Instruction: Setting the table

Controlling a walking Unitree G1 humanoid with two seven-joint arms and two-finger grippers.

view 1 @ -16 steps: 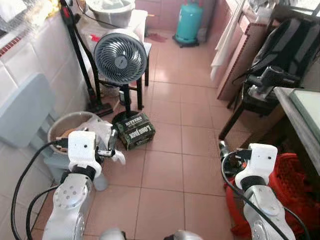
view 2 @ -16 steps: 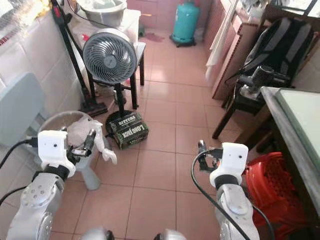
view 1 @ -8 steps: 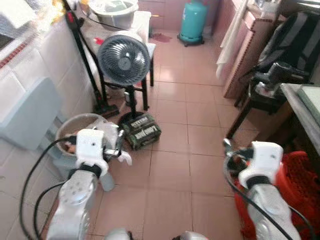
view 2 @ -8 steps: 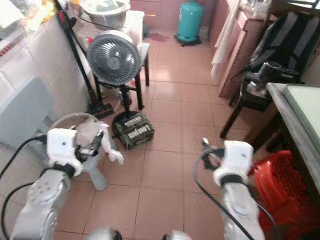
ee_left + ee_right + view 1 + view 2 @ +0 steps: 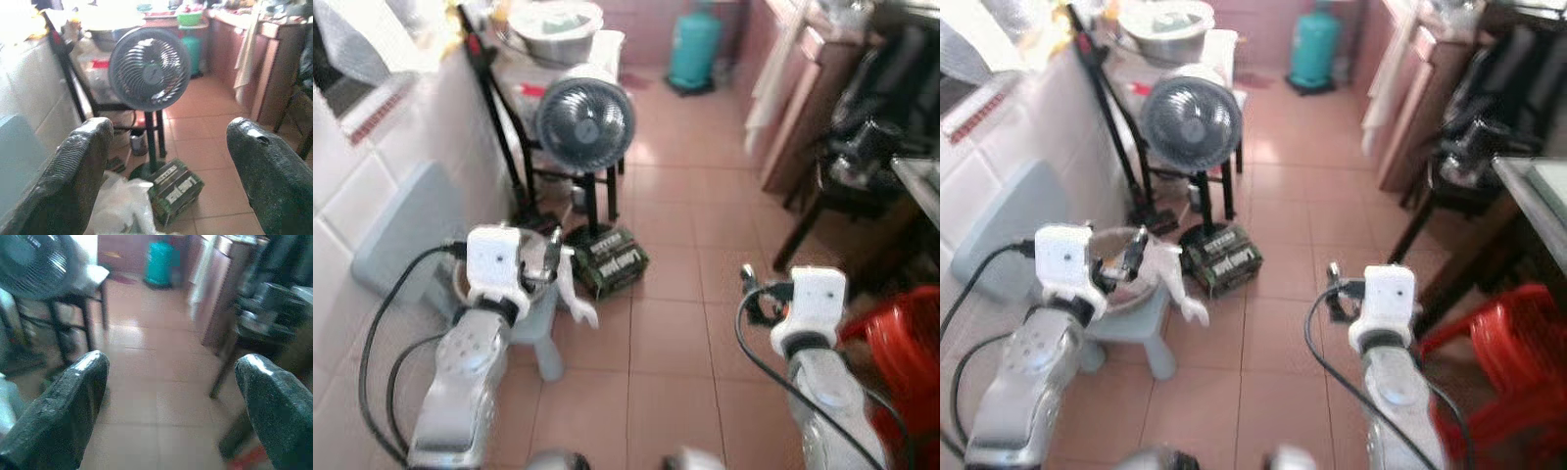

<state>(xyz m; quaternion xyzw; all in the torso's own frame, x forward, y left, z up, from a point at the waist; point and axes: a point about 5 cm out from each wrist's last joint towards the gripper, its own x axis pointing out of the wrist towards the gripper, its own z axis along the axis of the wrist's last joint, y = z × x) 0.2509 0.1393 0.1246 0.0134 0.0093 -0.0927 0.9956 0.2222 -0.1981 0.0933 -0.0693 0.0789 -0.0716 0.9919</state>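
Left gripper (image 5: 166, 161) spread wide, facing the fan (image 5: 584, 124); right gripper (image 5: 171, 396) spread wide, right of the fan.

Red basket (image 5: 901, 343) blurred, cut by the edge.

1 fan (image 5: 584, 124), 1 gas cylinder (image 5: 693, 51), 1 green box (image 5: 613, 261), 1 red basket (image 5: 893, 345).

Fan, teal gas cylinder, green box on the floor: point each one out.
Fan (image 5: 585, 124), left eye view, on the centre of its round grille.
Teal gas cylinder (image 5: 693, 54), left eye view, on the middle of its body.
Green box (image 5: 1222, 271), right eye view, on its printed top face.
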